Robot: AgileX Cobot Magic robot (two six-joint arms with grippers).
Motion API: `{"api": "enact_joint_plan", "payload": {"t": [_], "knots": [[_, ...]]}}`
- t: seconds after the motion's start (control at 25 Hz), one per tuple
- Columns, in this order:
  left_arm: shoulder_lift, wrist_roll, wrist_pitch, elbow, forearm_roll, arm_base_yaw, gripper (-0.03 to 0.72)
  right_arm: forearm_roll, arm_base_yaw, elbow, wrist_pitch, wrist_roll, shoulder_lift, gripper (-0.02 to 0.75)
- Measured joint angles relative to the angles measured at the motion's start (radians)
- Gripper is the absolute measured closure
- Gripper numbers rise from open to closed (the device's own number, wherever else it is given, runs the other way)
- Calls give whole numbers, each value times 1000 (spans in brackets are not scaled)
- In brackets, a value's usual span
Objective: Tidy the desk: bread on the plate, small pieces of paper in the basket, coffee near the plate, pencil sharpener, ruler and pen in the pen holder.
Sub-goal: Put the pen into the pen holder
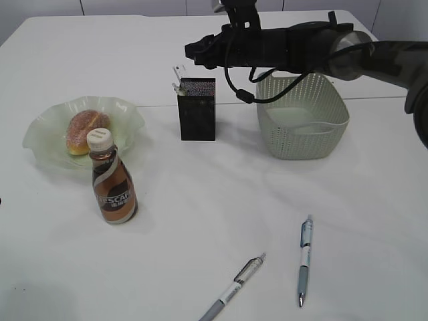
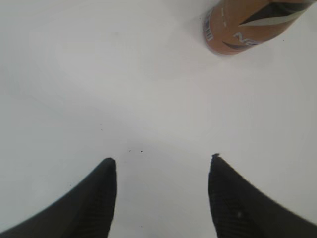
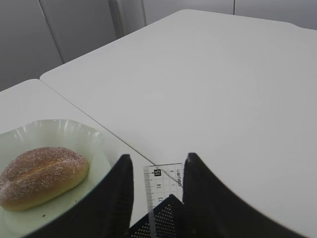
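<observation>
The bread (image 1: 85, 130) lies on the plate (image 1: 43, 127), and the coffee (image 1: 112, 180) stands just in front of it. The clear ruler (image 3: 166, 183) stands upright in the black pen holder (image 1: 197, 110). My right gripper (image 3: 159, 155) hovers over the holder, open, its fingers above and to the right of the ruler's top, clear of it. My left gripper (image 2: 162, 158) is open and empty above the bare desk (image 2: 99, 74), the coffee (image 2: 247, 25) beyond it. Two pens (image 1: 304, 261) (image 1: 234, 284) lie at the desk's front. Pencil sharpener and paper pieces are out of view.
The sage-green basket (image 1: 304, 124) stands right of the pen holder, under my right arm (image 1: 314, 50). A seam (image 1: 374, 99) crosses the desk behind it.
</observation>
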Motion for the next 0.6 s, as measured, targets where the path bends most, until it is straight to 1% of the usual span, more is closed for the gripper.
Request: {"api": "enact_joint_plan", "payload": {"t": [0.12, 0.2, 0.32, 0.44, 0.52, 0.6], "knots": [[0, 0, 0, 0, 0, 0, 255, -14, -4, 0, 22, 61, -2, 479], [0, 0, 2, 0, 0, 0, 255, -94, -7, 0, 22, 165, -18, 478], [0, 0, 2, 0, 0, 0, 255, -308, -7, 0, 29, 444, -65, 477], [0, 0, 2, 0, 0, 0, 255, -571, -7, 0, 94, 764, -129, 477], [0, 0, 2, 0, 0, 0, 255, -674, -7, 0, 188, 919, -175, 477], [0, 0, 2, 0, 0, 0, 255, -738, -7, 0, 287, 1032, -214, 477]]}}
